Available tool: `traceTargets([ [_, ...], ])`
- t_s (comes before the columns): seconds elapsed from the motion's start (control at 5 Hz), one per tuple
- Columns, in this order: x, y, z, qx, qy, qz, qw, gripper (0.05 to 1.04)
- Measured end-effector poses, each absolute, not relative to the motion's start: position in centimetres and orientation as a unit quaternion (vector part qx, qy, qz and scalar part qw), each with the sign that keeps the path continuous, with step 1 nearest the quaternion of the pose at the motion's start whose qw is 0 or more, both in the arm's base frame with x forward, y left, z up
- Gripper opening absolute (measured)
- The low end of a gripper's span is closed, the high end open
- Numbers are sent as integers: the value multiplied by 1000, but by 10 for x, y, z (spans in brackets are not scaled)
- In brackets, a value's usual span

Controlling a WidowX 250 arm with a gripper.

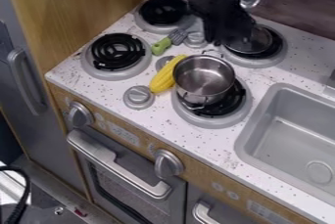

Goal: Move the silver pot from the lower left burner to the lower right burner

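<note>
The silver pot (204,83) sits on the lower right burner (212,122), mouth up and set off-centre toward eleven o'clock, so the black coil (229,101) shows past its side at about four o'clock. One loop handle points to twelve o'clock, the other to seven. Just beside it at nine o'clock lies the yellow corn (161,77), very near the pot's wall — whether they touch I cannot tell. Farther out, at ten o'clock, is the lower left burner (118,56), with no pot on it; the green-handled brush (168,41) lies at eleven.

The gripper (227,36) hangs between twelve and one o'clock from the pot, apart from its body and in front of the upper right burner (263,60). I cannot tell whether the claw is spread or pressed together.

The carrying and setting down look finished, leaving only the clearing-off step. The next move probably calls for lifting the gripper away toward twelve o'clock without catching the upper handle. If better centring is wanted, a gentle push toward four o'clock should do — too hard a shove could tip the pot or slide it past the coil.
</note>
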State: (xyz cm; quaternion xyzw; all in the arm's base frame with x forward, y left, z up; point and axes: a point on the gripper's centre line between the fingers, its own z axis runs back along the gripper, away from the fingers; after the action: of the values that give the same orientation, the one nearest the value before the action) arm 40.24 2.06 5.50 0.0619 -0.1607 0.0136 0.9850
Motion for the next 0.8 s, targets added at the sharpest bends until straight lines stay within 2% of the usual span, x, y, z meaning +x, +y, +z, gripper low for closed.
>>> traceTargets([
  [0.2,401,27,56,53,-151,16,987,297],
  [0.4,394,13,46,55,-134,4,989,590],
  [0.6,384,-22,34,52,-110,-9,992,879],
  [0.8,374,-34,14,52,-73,10,996,1003],
])
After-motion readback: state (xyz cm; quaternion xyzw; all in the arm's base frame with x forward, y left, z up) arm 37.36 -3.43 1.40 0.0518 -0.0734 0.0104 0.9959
